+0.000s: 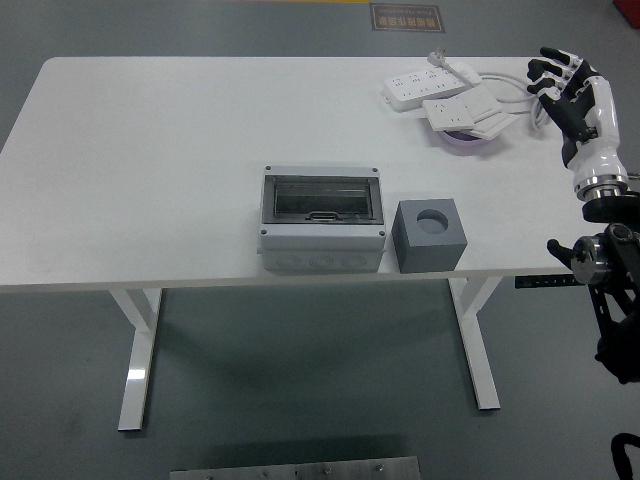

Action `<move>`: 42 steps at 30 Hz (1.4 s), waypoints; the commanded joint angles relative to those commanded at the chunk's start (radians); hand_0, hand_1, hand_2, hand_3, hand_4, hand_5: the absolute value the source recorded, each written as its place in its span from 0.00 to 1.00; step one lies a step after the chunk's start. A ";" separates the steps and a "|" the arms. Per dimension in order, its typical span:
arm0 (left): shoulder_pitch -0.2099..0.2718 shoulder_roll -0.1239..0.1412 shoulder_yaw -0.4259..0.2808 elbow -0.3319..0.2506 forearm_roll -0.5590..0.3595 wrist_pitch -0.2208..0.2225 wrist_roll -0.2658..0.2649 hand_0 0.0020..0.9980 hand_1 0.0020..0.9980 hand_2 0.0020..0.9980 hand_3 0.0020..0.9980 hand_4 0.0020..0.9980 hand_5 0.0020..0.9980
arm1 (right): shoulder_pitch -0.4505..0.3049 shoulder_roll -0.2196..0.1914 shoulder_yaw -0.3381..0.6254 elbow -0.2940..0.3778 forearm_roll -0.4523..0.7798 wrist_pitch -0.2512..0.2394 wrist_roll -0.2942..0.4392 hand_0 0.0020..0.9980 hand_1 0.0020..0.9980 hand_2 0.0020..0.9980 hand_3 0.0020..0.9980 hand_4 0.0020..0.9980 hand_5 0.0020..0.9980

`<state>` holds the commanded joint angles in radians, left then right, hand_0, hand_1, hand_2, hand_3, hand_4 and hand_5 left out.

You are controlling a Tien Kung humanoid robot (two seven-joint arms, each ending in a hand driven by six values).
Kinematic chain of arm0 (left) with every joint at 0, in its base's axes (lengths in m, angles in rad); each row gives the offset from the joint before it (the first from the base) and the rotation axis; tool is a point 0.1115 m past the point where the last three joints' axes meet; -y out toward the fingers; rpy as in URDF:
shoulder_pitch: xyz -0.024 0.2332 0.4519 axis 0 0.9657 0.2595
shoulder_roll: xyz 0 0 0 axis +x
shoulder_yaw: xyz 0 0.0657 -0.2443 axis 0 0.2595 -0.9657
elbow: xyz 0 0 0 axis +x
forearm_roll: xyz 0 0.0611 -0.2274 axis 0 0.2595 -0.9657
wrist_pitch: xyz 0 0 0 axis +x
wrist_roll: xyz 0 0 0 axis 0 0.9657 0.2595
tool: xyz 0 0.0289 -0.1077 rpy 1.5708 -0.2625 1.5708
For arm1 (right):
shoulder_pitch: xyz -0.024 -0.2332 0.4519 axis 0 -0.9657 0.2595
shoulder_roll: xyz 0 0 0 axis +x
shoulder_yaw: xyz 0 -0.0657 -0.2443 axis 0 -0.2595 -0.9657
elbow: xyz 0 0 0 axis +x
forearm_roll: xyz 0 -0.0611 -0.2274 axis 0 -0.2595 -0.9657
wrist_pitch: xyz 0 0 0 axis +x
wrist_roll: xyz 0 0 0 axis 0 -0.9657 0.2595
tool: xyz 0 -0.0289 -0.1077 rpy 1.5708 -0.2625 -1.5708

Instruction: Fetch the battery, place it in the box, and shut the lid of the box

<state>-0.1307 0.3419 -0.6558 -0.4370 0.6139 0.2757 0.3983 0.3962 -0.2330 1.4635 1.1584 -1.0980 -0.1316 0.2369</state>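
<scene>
The grey box (321,228) stands near the table's front edge, its dark see-through lid (322,199) lying flat on top. Right beside it sits a grey cube (428,234) with a round hole in its top. I see no battery anywhere. My right hand (563,82) hovers at the table's far right edge, beside the cables, with its fingers half curled and nothing in them. It is well away from the box and the cube. My left arm does not show.
White power strips (428,84) with cables lie at the back right, partly over a purple dish (465,142). The white table (150,160) is bare on its left half. My right forearm and its black joints run down the picture's right edge.
</scene>
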 joint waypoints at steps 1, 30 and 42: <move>0.000 0.000 0.001 0.000 -0.003 0.001 -0.001 0.66 0.74 0.69 0.60 0.62 0.26 | 0.000 0.000 0.000 0.001 -0.002 0.000 -0.001 0.69 0.72 0.73 0.80 0.59 0.05; -0.001 0.018 0.036 0.003 -0.072 0.013 -0.030 0.66 0.74 0.68 0.60 0.62 0.26 | -0.010 -0.008 -0.004 0.036 0.001 -0.003 0.000 0.86 0.88 0.92 0.97 0.86 0.15; -0.002 0.012 0.034 0.004 -0.069 0.012 -0.029 0.67 0.74 0.68 0.60 0.62 0.27 | -0.013 -0.013 -0.004 0.044 -0.007 -0.011 -0.001 0.86 0.84 0.84 0.93 0.87 0.14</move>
<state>-0.1328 0.3543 -0.6215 -0.4329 0.5448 0.2882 0.3690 0.3828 -0.2460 1.4597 1.2026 -1.1048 -0.1423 0.2354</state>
